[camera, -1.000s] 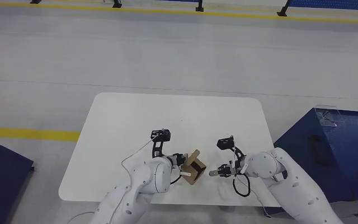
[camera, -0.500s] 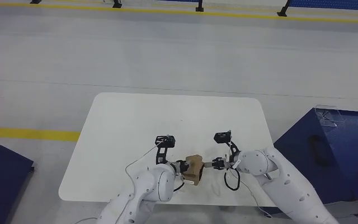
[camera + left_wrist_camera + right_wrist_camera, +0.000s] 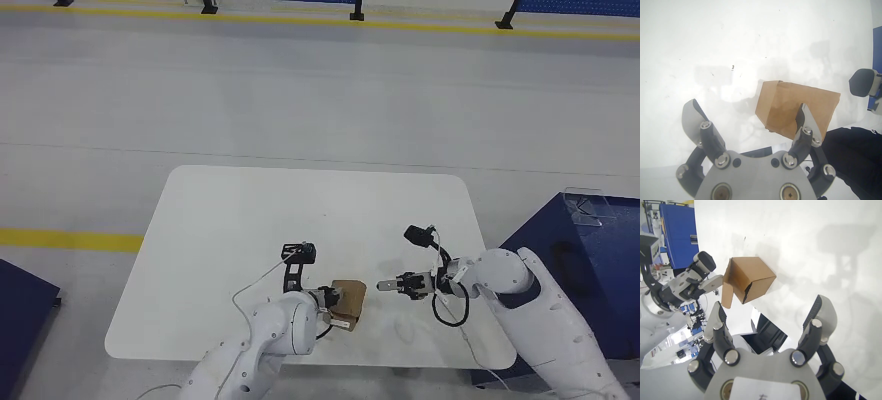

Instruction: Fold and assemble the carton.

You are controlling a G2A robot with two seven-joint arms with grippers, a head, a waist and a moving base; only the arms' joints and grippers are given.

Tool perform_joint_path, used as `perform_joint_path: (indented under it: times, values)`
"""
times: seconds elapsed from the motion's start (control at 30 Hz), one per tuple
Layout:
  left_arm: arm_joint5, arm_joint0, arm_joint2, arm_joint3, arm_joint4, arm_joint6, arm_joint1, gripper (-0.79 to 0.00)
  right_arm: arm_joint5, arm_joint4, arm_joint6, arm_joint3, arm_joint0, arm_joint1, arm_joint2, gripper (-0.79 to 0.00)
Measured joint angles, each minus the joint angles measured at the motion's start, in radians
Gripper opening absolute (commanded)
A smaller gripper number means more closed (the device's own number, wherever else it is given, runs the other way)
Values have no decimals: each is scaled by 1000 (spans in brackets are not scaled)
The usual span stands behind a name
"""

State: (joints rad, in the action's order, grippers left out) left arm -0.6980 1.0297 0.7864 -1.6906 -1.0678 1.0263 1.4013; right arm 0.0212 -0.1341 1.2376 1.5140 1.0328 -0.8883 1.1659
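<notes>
The left gripper (image 3: 748,103) sits over the table (image 3: 250,220) near its front edge, a little left of that edge's middle. Its fingers are spread wide with nothing pinched between them. One fingertip (image 3: 714,283) touches the rim of the open end of the carton (image 3: 751,277).

The carton stands on the table just beside that gripper, about midway along the front edge. It is a box of plain brown cardboard with its sides squared up. The end toward the left gripper is open, one narrow flap (image 3: 726,296) hangs loose there, and a corner seam gapes slightly.

To the carton's right, near it but apart, the right gripper (image 3: 768,301) hovers with its fingers just as wide, gripping and touching nothing. A white label (image 3: 764,389) on its wrist plate bears a mark too small to read.
</notes>
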Motion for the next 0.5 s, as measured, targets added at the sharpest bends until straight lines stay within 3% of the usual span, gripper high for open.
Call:
perform_joint_path:
  times: [0.5]
  values:
    - [19, 0, 15, 11, -3, 17, 17, 0, 76, -182, -159, 66, 10, -22, -119, 0]
